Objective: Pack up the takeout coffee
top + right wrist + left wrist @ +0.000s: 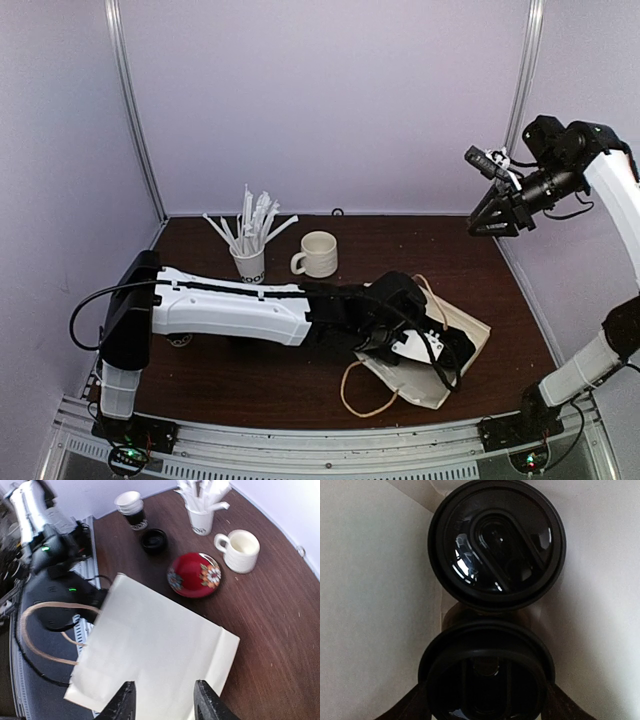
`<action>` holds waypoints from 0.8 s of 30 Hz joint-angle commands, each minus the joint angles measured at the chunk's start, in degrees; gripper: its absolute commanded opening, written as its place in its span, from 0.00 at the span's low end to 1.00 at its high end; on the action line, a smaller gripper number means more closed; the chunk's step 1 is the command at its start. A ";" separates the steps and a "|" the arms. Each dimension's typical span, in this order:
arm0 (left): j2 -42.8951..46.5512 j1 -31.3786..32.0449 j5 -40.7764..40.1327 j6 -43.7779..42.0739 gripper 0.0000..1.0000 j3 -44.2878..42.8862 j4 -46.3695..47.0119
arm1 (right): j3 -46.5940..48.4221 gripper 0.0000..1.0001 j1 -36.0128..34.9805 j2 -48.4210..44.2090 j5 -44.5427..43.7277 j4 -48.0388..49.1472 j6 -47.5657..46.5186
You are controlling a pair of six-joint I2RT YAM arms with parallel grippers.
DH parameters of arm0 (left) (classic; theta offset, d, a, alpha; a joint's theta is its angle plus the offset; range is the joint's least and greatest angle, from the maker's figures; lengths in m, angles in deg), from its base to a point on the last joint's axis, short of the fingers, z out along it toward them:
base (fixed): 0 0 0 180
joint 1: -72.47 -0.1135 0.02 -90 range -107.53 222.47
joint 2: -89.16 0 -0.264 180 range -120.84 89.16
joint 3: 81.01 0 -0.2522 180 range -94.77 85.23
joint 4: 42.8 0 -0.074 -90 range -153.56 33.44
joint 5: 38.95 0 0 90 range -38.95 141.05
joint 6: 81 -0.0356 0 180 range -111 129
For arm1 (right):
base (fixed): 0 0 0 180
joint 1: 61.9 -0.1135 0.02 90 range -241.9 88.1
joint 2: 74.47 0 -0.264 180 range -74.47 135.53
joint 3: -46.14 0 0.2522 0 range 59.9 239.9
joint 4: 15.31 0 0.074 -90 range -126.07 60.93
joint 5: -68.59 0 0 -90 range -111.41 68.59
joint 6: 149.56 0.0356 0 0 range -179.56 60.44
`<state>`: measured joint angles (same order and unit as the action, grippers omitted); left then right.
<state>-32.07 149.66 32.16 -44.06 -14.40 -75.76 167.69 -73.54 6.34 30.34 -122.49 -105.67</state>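
In the left wrist view two black-lidded takeout coffee cups lie inside the white paper bag [370,605]. The far cup [497,545] rests deeper in the bag. The near cup [487,665] sits between my left gripper's [482,702] dark fingers [402,707], which press on its sides. In the top view the left gripper [405,335] reaches into the mouth of the bag [465,345], which lies on its side. My right gripper [495,222] is raised high at the right, open and empty. It looks down on the bag [150,650] between its tips [164,700].
A white cup of straws [250,262] and a cream mug [318,254] stand at the back. The right wrist view also shows a red flowered bowl [194,574], a small black round item [154,540] and a stack of paper cups [131,507]. The bag's handle [362,392] lies toward the front edge.
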 commanded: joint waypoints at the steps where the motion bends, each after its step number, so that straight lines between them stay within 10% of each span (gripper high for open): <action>1: -0.85 -0.43 0.55 -0.03 0.64 1.25 3.50 | -6.57 0.40 6.09 7.20 -6.49 12.07 12.02; 8: -0.67 -0.75 0.46 0.14 0.63 1.81 4.63 | -18.39 0.36 6.11 14.70 -25.43 26.65 22.02; 24: -0.32 -1.86 0.95 0.54 0.63 3.59 6.69 | -19.28 0.40 2.74 34.66 -22.49 27.17 28.33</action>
<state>-32.07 148.52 32.24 -44.01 -12.02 -71.63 147.91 -69.71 38.60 4.85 -94.80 -78.43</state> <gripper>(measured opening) 0.719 0.398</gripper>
